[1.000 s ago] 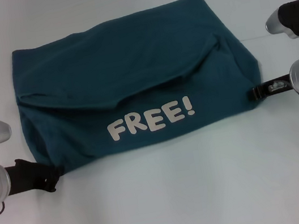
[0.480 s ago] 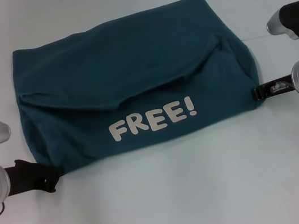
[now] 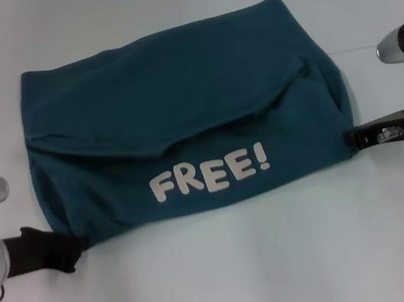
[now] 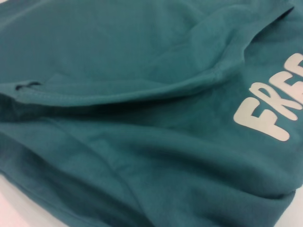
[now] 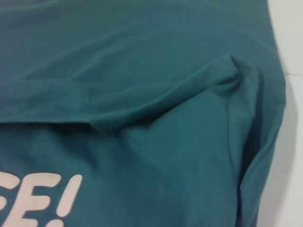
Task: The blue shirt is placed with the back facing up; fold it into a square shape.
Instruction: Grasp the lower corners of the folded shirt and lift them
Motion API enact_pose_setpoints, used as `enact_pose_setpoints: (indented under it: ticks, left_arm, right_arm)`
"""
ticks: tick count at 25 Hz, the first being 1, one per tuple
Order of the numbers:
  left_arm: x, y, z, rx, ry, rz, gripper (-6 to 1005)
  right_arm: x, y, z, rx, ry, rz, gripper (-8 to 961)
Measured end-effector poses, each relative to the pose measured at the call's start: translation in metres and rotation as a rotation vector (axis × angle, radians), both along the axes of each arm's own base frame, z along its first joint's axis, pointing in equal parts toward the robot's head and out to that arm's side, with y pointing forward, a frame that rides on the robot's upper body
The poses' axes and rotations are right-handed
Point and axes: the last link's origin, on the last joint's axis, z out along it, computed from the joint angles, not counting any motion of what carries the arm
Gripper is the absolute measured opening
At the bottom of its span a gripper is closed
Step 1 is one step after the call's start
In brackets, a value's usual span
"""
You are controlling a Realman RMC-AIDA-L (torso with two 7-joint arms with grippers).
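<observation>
Teal-blue fabric fills most of our view: the blue shirt (image 3: 184,134) lies folded into a broad, roughly rectangular bundle on the white table (image 3: 231,278), spread between our two arms. Nearest to us, at the shirt's near left corner, our left gripper (image 3: 70,254) touches the hem, its black tip right at the cloth edge; we cannot tell whether its fingers are clenched on the fabric or released. On the opposite side, our right gripper (image 3: 359,137) sits at the shirt's right edge, touching or just beside the fold there, and again we cannot tell its state.

Along the near part of the shirt, white block letters reading "FREE!" (image 3: 211,174) face up. In the left wrist view the shirt (image 4: 142,118) shows soft creases, with the first letters of the print (image 4: 274,111) at one side. In the right wrist view the shirt (image 5: 142,94) shows the exclamation mark of the print (image 5: 66,195).

Beyond the lettering, a folded-over flap edge (image 3: 184,134) runs across the bundle in a shallow curve, rising to a small pucker near the right side. Farther still, the back layer lies fairly smooth up to the far edge, with bare table past it.
</observation>
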Motion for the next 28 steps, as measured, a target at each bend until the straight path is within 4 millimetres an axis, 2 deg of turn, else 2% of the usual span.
enact_pose_setpoints:
  ticks: [4,5,6,13,21,28]
  left_arm:
    - [0.000,-0.010,0.003,-0.020,-0.027,-0.011,51]
    - [-0.001,-0.013,0.004,-0.023,-0.033,-0.012,51]
    - [-0.002,-0.017,0.005,-0.026,-0.039,-0.012,52]
    - [-0.008,-0.040,0.010,-0.030,-0.076,-0.018,57]
    - [-0.012,-0.062,0.013,-0.065,-0.094,-0.032,63]
    - [-0.009,-0.081,0.026,-0.093,-0.136,-0.070,69]
  right_arm:
    - [-0.008,-0.020,-0.003,-0.004,0.002,0.026,49]
    - [-0.009,-0.030,-0.004,-0.003,0.007,0.030,49]
    - [-0.009,-0.030,-0.004,-0.003,0.007,0.030,49]
    - [-0.001,-0.066,-0.010,-0.010,0.020,0.016,49]
    - [0.007,-0.091,-0.010,0.005,0.017,0.016,48]
    - [-0.001,-0.117,0.000,0.026,0.025,0.036,48]
